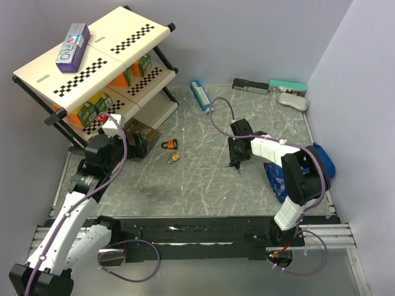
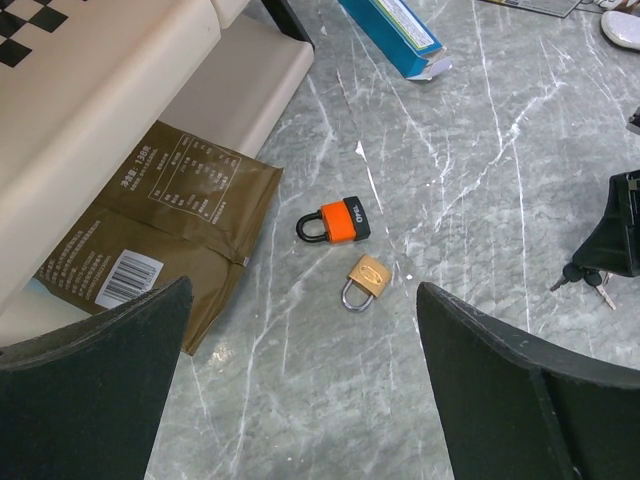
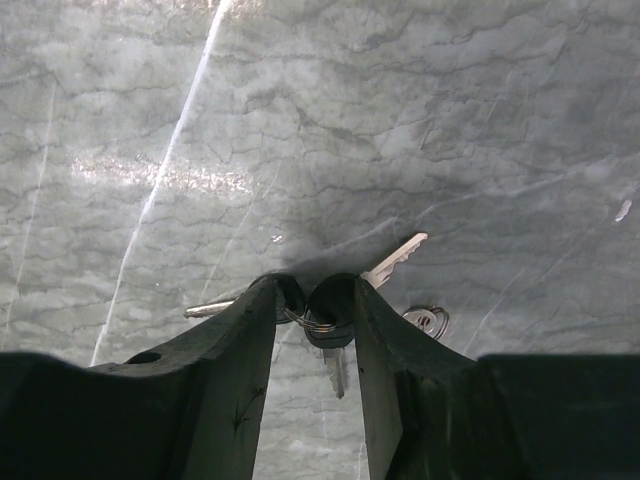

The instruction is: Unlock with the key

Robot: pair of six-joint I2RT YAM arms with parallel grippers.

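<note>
The key (image 3: 332, 312), a small bunch with black heads, thin metal blades and a ring, lies on the grey marble table (image 3: 420, 120). My right gripper (image 3: 312, 290) points down over it, its fingers part open at the black heads. In the top view the key (image 1: 236, 165) is right under the right gripper (image 1: 235, 159); in the left wrist view the key (image 2: 585, 280) is at the right edge. An orange padlock (image 2: 340, 220) and a brass padlock (image 2: 366, 280) lie ahead of my open, empty left gripper (image 2: 303, 290). From above, the left gripper (image 1: 137, 145) is left of both padlocks (image 1: 168, 145).
A three-tier shelf (image 1: 92, 55) with boxes stands at the back left, with a brown packet (image 2: 170, 210) at its foot. A blue carton (image 1: 199, 95) lies behind the padlocks. A blue bag (image 1: 276, 176) is beside the right arm. Small items (image 1: 287, 86) line the back right wall.
</note>
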